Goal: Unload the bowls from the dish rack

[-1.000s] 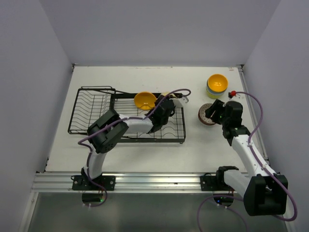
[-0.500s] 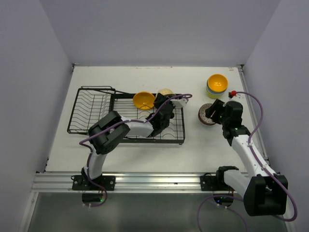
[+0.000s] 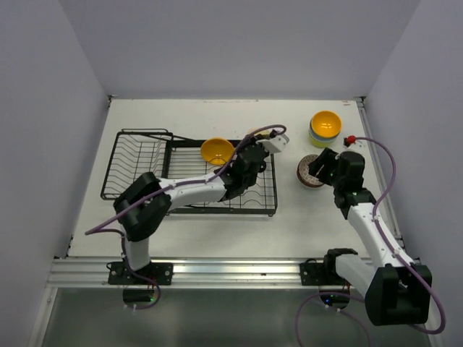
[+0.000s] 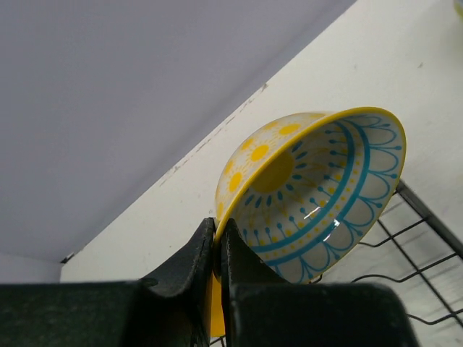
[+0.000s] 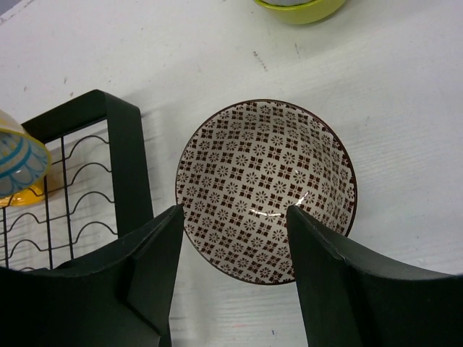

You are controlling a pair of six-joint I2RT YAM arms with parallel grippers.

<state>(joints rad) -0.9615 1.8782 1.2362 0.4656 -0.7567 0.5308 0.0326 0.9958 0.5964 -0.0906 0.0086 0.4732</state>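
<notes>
My left gripper (image 4: 218,238) is shut on the rim of a yellow and light blue patterned bowl (image 4: 318,195) and holds it tilted over the far right corner of the black wire dish rack (image 3: 145,155). In the top view this gripper (image 3: 257,148) covers most of that bowl. An orange-yellow bowl (image 3: 217,150) sits on the rack's flat grid tray. My right gripper (image 5: 235,217) is open and empty just above a red-brown patterned bowl (image 5: 268,188) standing on the table right of the rack (image 5: 123,159). From the top, the gripper (image 3: 323,165) hovers by that bowl (image 3: 309,173).
A stack of bowls with a yellow one on top (image 3: 325,125) stands at the far right; its yellow-green rim shows in the right wrist view (image 5: 300,9). A small red cable plug sits on my right gripper. Walls close the back and both sides.
My left arm has reached further out and carried the patterned bowl up and toward the far right corner of the rack. The right arm has barely moved.
</notes>
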